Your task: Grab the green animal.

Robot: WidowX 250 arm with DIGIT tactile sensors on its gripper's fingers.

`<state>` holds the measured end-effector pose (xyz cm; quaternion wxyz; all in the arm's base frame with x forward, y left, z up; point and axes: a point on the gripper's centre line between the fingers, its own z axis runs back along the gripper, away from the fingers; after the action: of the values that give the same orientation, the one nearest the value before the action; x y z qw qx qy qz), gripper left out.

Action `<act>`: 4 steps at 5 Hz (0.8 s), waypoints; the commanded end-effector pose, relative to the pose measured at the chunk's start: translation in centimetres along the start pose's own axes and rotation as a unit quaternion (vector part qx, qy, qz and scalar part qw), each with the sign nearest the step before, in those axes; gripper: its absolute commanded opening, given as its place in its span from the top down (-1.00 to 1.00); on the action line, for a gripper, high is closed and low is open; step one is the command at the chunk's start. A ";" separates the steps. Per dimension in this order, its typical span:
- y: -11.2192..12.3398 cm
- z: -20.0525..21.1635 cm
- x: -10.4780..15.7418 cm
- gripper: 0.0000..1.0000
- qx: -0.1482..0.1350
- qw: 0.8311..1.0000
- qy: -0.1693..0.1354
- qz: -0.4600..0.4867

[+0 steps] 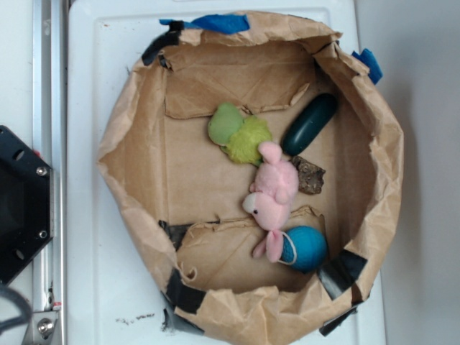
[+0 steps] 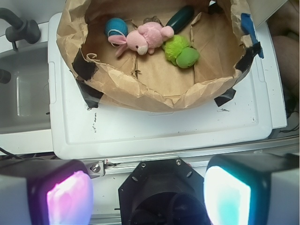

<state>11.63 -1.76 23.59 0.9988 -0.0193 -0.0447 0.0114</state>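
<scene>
The gripper [image 2: 147, 194] is spread wide, its two fingers [image 2: 68, 197] at the bottom corners of the wrist view with nothing between them; it is not seen in the exterior view. Directly beyond it lies a white lid [image 2: 164, 126], bare on the near side. Farther ahead stands a brown paper basket [image 2: 140, 91] patched with black tape. The green toy [image 2: 180, 50] lies on the basket floor, well ahead of the gripper and slightly to the right, apart from both fingers. A pink plush animal [image 2: 143, 38] lies just left of it, touching or nearly touching it. Beyond the green toy, a dark green oblong object [image 2: 180, 18] rests near the far wall. A blue ball [image 2: 116, 26] sits at the far left, against the pink plush's ears.
</scene>
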 end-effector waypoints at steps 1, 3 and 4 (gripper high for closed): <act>1.9 -1.3 7.9 -1.00 -0.045 0.991 -0.034 -0.119; 2.3 -4.6 11.4 -1.00 -0.028 0.973 -0.070 -0.220; 2.6 -8.3 10.8 -1.00 -0.029 0.972 -0.057 -0.227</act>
<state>22.77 0.80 15.21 0.9708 -0.0466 -0.0871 -0.2186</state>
